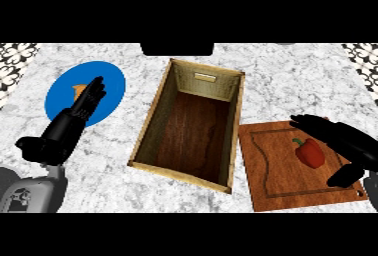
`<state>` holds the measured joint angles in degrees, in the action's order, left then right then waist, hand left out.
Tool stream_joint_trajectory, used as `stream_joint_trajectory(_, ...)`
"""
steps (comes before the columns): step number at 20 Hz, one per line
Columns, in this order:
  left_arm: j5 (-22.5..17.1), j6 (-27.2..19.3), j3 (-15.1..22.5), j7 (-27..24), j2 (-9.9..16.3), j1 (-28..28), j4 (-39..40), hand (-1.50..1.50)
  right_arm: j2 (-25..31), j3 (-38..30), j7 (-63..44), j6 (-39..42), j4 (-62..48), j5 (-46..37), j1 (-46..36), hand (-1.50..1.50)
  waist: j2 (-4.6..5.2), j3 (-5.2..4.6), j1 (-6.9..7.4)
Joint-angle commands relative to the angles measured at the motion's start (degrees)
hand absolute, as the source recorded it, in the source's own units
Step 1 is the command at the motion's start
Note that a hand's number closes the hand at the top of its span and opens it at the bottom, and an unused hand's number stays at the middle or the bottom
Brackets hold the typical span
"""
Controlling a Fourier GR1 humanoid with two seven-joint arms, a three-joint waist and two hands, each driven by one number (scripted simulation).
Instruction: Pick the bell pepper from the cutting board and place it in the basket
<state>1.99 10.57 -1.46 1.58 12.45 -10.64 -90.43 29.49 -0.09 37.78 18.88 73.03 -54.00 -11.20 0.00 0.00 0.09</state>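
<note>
Fingers point(314, 122) of the right hand point(347, 145) spread open beside the bell pepper point(310, 152); left hand point(88, 100) straight-fingered, partly hiding a blue plate point(66, 85).

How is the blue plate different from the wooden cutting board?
The blue plate is round and plain blue; the cutting board is rectangular, brown wood with a groove near its edge. The plate lies left of the basket, partly behind the left hand, with something small and orange on it. The cutting board lies right of the basket and carries the red bell pepper. Both lie flat on the marble counter.
</note>
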Motion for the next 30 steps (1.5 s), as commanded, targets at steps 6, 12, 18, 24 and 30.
stream_joint_trajectory(6, 1.9, 0.7, -0.4, -1.6, -1.8, -0.7, 1.8, 0.0, -1.9, 0.1, -0.6, -2.5, -3.0, -5.2, 0.7, -1.5, -0.01, -0.01, -0.19)
stream_joint_trajectory(12, 2.3, 1.3, -2.3, -3.1, -1.5, -2.5, 5.2, 0.0, -2.5, -0.7, 1.7, -3.7, -13.9, -7.7, -6.2, -1.5, 0.07, 0.0, 0.0)
stream_joint_trajectory(18, 1.6, 2.9, -1.6, -0.2, -1.6, 1.7, -1.3, 0.0, -3.4, 2.5, 1.5, -0.9, -10.2, -10.2, -3.6, 1.5, -0.03, -0.01, -0.03)
stream_joint_trajectory(24, 0.8, 4.3, -2.9, 0.6, -0.3, 3.4, -5.1, 0.0, -4.2, 2.4, 4.3, -7.6, -19.3, -13.8, -7.3, 1.5, 0.0, 0.01, 0.29)
stream_joint_trajectory(30, 1.1, 3.4, -3.8, -0.6, -0.9, 2.4, -0.8, 0.0, -11.9, 8.7, -6.2, -7.7, -3.7, -18.4, -0.5, 1.5, -0.45, -0.15, -0.97)
